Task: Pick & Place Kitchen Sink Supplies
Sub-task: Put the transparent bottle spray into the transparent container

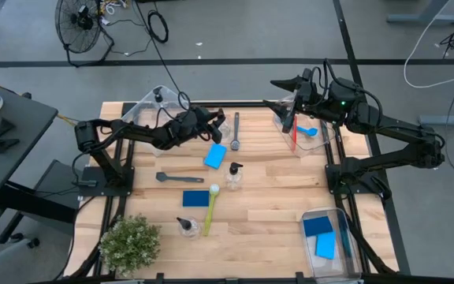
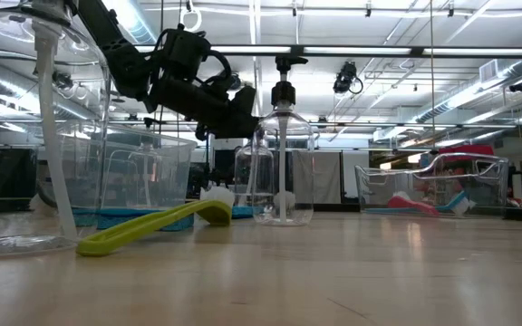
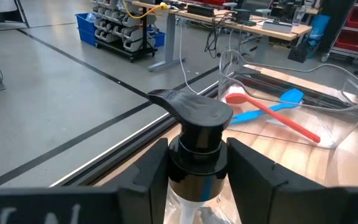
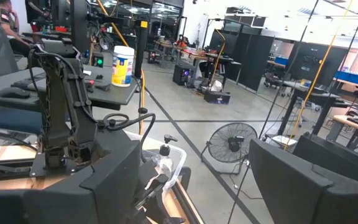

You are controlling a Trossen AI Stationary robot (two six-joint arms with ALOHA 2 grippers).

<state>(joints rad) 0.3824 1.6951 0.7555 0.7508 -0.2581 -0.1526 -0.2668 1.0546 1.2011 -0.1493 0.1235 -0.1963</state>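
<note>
The left tool (image 3: 194,177) had its fingers (image 3: 145,177) snug on either side of the neck of a clear bottle (image 3: 194,124), looking like it was closing on it, up off the desk (image 1: 274,197) near the far-left bin (image 1: 144,106). That bottle stood upright, long axis vertical, spout aimed toward the far edge of the desk. The right tool (image 1: 286,106) hovered wide open and empty over that far-right bin, which already held a red brush (image 3: 272,115) and a blue brush (image 3: 266,109). I'd say maybe halfway: sponges, brushes and two more bottles were left on the desk.
</note>
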